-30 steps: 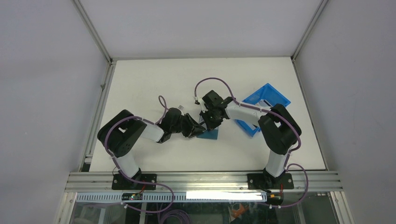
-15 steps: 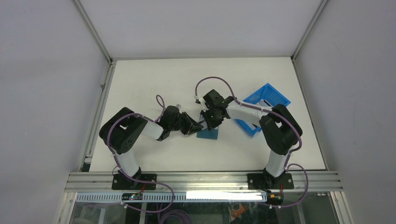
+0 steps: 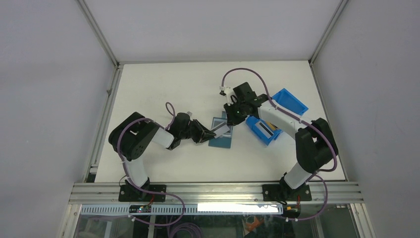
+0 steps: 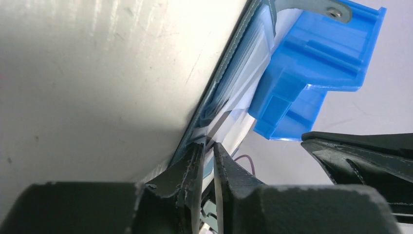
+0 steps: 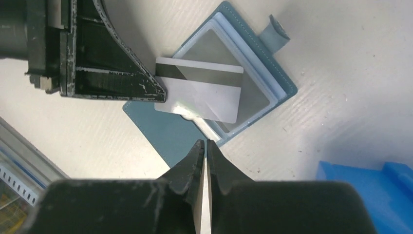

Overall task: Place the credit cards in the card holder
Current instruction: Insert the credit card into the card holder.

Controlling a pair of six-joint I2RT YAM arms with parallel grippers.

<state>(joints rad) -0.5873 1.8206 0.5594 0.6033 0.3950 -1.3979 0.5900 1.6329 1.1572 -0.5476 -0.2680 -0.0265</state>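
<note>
The teal card holder (image 3: pixel 221 142) lies open on the table; in the right wrist view (image 5: pixel 168 132) its grey pocket and snap tab (image 5: pixel 277 28) show. My left gripper (image 3: pixel 210 135) is shut on a pale credit card with a dark stripe (image 5: pixel 204 92) and holds it by its edge over the open holder. In the left wrist view the card (image 4: pixel 229 127) runs edge-on out of my fingertips (image 4: pixel 192 161). My right gripper (image 5: pixel 205 144) is shut and empty, above the holder's near edge and apart from the card. More cards (image 3: pixel 266 130) lie in the bin.
A bright-blue plastic bin (image 3: pixel 291 101) stands right of the holder, partly under my right arm; it also shows in the left wrist view (image 4: pixel 311 68) and the right wrist view (image 5: pixel 365 187). Metal rails edge the white table (image 3: pixel 163 89).
My right gripper has drawn back up and to the right, off the holder. The card and the open holder now show, the card still in my left gripper.
</note>
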